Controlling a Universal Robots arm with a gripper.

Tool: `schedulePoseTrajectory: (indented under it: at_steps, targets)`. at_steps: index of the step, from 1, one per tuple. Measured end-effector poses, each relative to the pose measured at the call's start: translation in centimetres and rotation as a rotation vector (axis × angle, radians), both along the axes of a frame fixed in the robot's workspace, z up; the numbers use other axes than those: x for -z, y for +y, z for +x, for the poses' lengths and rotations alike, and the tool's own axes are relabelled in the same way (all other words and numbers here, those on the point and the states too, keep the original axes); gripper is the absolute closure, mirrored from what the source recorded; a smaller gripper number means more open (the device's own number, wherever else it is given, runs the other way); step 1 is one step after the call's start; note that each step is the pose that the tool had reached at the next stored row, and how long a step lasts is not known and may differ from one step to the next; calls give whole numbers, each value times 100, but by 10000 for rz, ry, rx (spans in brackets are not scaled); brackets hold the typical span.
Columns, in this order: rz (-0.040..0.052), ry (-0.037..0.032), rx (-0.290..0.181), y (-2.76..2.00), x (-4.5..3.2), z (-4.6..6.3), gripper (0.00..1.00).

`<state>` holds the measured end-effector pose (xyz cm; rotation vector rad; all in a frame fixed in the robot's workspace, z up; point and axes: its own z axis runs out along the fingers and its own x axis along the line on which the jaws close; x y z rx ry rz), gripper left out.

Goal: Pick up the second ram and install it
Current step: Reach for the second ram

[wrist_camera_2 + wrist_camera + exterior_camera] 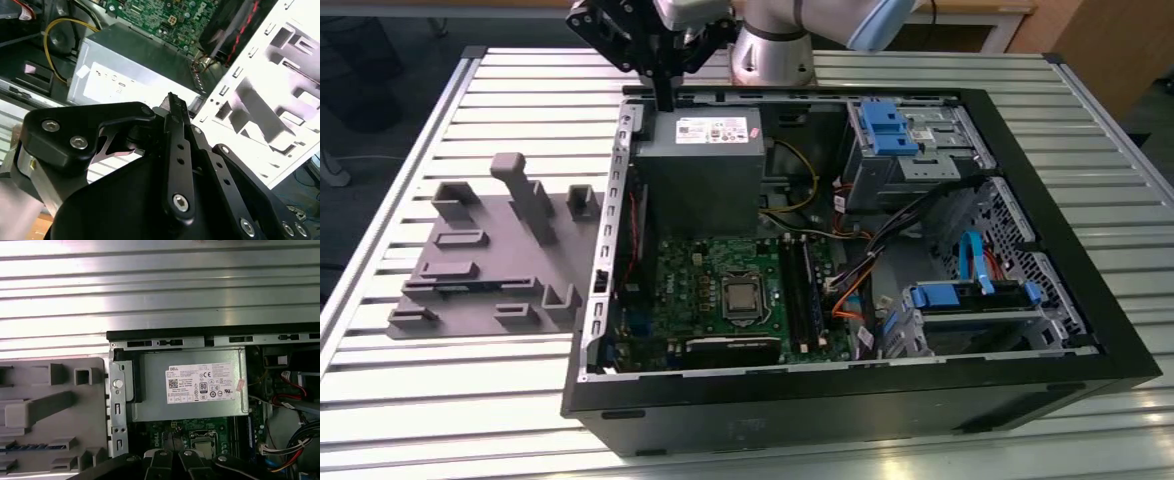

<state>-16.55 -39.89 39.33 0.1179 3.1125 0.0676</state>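
Lower centre of the exterior view: the open computer case (854,405). At the exterior view's left stands the grey fixture (474,295), where the second ram (32,446) lies in a slot, seen in the first wrist view. Farther back, upper centre-left: the gripper (667,100), clenched on nothing, above the power supply (698,170).

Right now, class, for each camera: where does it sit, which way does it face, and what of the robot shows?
Exterior view: high off the arm, looking down at the open computer case; arm and gripper show.
First wrist view: on the arm, facing the power supply and grey fixture; gripper shows.
Second wrist view: behind the gripper, facing the power supply.
Shared: power supply.
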Motion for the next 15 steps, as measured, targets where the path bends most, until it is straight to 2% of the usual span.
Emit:
schedulePoseTrajectory:
  at_steps: [10, 15]
  targets:
    - [1, -1, 0, -15, 1, -297, 89]
    - [0, 0, -1, -15, 0, -317, 89]
